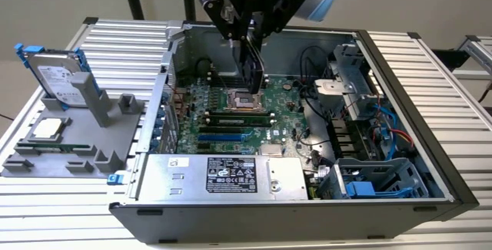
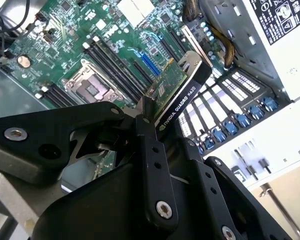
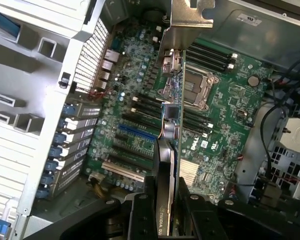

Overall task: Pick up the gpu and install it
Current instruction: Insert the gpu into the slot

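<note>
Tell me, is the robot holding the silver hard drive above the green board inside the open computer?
No. The gripper holds the gpu, not the hard drive, as the first wrist view shows, above the green board inside the open computer. The hard drive stands in the gray holder at the exterior view's left.

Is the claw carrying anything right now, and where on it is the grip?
The claw grips the gpu by its faces around the middle of its length.

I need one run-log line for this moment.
gripper: shut on gpu | gpu: above motherboard, inside open case, not seated
</note>
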Tool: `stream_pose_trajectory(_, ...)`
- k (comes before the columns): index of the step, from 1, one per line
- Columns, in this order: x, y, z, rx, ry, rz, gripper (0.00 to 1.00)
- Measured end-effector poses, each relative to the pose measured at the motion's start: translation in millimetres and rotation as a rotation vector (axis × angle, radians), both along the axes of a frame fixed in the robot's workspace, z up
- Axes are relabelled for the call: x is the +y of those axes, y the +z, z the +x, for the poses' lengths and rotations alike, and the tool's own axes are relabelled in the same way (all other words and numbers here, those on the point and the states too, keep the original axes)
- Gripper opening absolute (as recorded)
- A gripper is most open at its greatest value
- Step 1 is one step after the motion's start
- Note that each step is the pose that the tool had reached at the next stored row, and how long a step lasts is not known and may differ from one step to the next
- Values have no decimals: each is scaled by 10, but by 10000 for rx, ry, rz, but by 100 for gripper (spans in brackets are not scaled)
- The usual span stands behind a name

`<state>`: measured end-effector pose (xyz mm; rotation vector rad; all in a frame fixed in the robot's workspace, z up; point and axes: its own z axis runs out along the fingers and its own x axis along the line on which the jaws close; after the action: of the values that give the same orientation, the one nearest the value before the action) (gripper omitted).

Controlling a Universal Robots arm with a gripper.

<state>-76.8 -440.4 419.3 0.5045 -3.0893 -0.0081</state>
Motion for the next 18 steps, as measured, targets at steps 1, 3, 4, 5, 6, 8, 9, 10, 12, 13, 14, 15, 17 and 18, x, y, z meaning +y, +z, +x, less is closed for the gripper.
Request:
stream_pose_trajectory(1, 0, 0, 0, 0, 50, 0, 0)
stream_pose_trajectory(3, 0, 1, 0, 0, 157, 0, 0)
stream_pose_trajectory(4, 0, 2, 0, 0, 212, 0, 0)
stream_pose_trajectory(5, 0, 2, 0, 0, 264, 0, 0)
stream_pose_trajectory(6, 0, 3, 0, 0, 316, 0, 0)
stream_pose_trajectory(8, 0, 4, 0, 0, 421, 0, 0)
stream_pose_trajectory(9, 0, 4, 0, 0, 473, 0, 0)
stream_pose_trajectory(10, 0, 5, 0, 0, 526, 0, 0)
stream_pose_trajectory(12, 0, 6, 0, 0, 633, 0, 0)
stream_pose_trajectory(13, 0, 7, 0, 0, 683, 0, 0)
stream_pose_trajectory(14, 0, 7, 0, 0, 736, 0, 0)
stream_pose_trajectory(15, 0, 8, 0, 0, 788, 0, 0)
stream_pose_trajectory(17, 0, 8, 0, 0, 891, 0, 0)
stream_pose_trajectory(18, 0, 9, -1, 0, 942, 0, 0)
